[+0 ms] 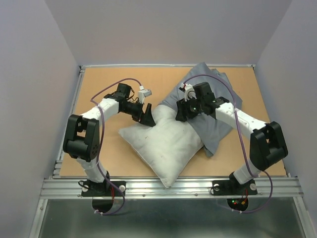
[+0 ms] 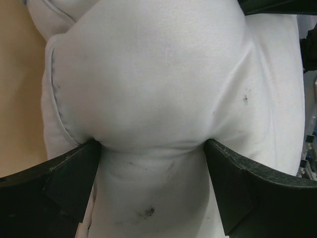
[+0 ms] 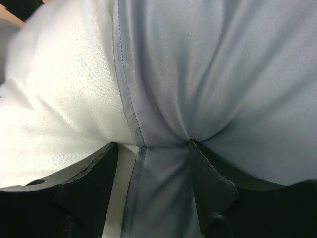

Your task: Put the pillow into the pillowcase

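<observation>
The off-white pillow (image 1: 166, 144) lies in the middle of the table, one corner pointing at the front edge. The blue-grey pillowcase (image 1: 220, 131) lies behind and to its right, over the pillow's far right end. My left gripper (image 1: 147, 116) is at the pillow's far left corner. In the left wrist view it (image 2: 152, 148) has a bulge of pillow (image 2: 158, 74) between its wide-open black fingers (image 2: 64, 183). My right gripper (image 1: 183, 111) is at the pillowcase's near edge. In the right wrist view it (image 3: 152, 145) pinches the stitched hem of the pillowcase (image 3: 223, 74), with pillow (image 3: 59, 99) beside it.
The wooden tabletop (image 1: 99, 148) has a raised metal rim at the left, back and right, and an aluminium rail (image 1: 168, 187) along the front by the arm bases. Grey walls enclose three sides. Bare wood shows left of the pillow.
</observation>
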`<state>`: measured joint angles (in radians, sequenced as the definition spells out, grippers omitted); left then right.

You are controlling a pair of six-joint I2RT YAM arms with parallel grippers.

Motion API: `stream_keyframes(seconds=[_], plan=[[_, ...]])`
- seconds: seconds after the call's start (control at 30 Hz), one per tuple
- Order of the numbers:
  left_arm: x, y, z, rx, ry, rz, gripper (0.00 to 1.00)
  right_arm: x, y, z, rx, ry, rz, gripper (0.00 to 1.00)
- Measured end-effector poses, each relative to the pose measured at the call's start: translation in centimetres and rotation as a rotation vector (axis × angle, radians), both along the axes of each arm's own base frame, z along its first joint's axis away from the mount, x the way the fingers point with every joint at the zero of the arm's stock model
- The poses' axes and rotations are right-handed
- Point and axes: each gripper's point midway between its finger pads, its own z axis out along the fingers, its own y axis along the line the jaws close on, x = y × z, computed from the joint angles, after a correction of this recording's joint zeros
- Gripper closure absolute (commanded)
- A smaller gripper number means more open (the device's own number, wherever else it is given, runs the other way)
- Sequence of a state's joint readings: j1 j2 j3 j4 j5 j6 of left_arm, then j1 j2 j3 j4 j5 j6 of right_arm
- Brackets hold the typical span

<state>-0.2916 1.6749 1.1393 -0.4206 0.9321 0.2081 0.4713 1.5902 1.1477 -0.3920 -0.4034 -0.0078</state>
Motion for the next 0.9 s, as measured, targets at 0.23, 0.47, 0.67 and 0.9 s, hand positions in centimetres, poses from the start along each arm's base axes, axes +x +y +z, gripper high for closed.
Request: stream_keyframes(seconds=[0.23,0.47,0.67,0.9], plan=[[2.1,-1.3,-0.9,-0.021,0.077,-0.074,1.00,-0.2,-0.1,1.3,0.016,-0.022,-0.009,0.25],[9.6,-2.3,8.9,0.124,-0.486,-0.120,1.00,4.0,-2.1,10.7,0.103,-0.132,-0.158,0.00],[5.3,-3.9,19.3,0.208,-1.012,-0.204,1.00,8.7,-5.5,25.2,0.214,-0.461,-0.290,0.00],[-4.2,-4.1,18.6,0.247,-1.304,-0.372,1.00,7.4,-4.7,28.3,0.268,-0.474,-0.244,0.09]])
